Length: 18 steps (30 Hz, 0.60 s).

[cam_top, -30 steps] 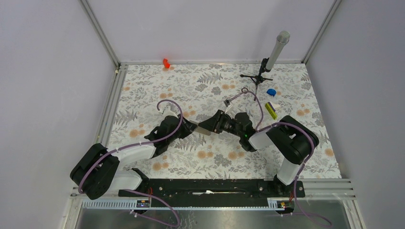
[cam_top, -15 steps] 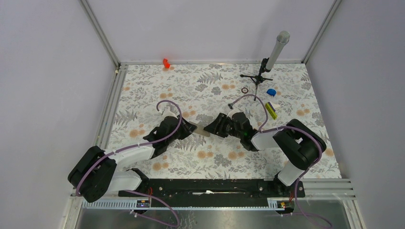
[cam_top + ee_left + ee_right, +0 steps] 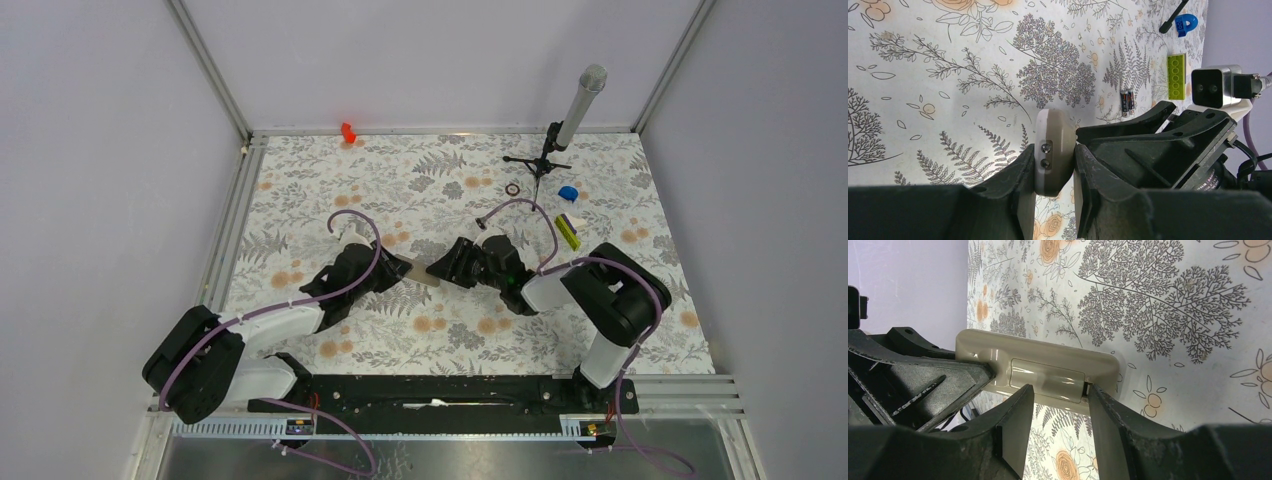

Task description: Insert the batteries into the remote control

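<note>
The remote control (image 3: 425, 272), a small white handset, is held off the table between the two arms. My left gripper (image 3: 402, 271) is shut on one end of it; in the left wrist view its fingers (image 3: 1020, 175) clamp the handset's (image 3: 1053, 145) sides. My right gripper (image 3: 1057, 395) is open. Its fingertips rest against the handset's back (image 3: 1048, 367), one on each side of the battery cover (image 3: 1045, 380), and the right fingertip (image 3: 1096, 395) is at the cover's end notch. Two batteries (image 3: 1127, 102) lie side by side on the table beyond the handset.
A yellow-green bar (image 3: 567, 232) with a white end, a blue piece (image 3: 568, 192) and a small dark ring (image 3: 513, 188) lie at the back right. A microphone on a stand (image 3: 575, 110) is behind them. A red piece (image 3: 347, 131) sits at the back edge.
The right arm's elbow and cable have shifted slightly. Both grippers stay at the handset, which has barely moved.
</note>
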Each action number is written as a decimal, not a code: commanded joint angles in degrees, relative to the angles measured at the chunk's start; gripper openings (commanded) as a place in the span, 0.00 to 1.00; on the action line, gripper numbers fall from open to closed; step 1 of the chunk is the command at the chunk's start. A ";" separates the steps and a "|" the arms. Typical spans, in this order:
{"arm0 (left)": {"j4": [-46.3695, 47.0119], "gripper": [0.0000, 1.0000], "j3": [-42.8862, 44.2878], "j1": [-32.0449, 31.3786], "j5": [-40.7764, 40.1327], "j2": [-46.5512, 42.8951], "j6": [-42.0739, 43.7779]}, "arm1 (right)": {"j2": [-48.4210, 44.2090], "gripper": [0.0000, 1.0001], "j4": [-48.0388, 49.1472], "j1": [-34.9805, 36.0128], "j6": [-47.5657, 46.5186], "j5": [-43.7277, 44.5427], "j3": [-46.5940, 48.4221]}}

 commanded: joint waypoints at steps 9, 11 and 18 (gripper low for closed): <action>-16.09 0.00 -2.65 -0.40 -1.05 2.70 5.34 | 1.90 0.50 -0.12 0.29 -2.07 2.28 1.92; -16.02 0.00 -2.65 -0.41 -0.99 2.88 5.34 | 1.99 0.51 -1.62 0.27 -2.40 2.86 2.28; -15.86 0.00 -2.50 -0.35 -0.79 3.43 5.52 | 3.93 0.52 -2.54 0.28 -1.87 2.14 3.21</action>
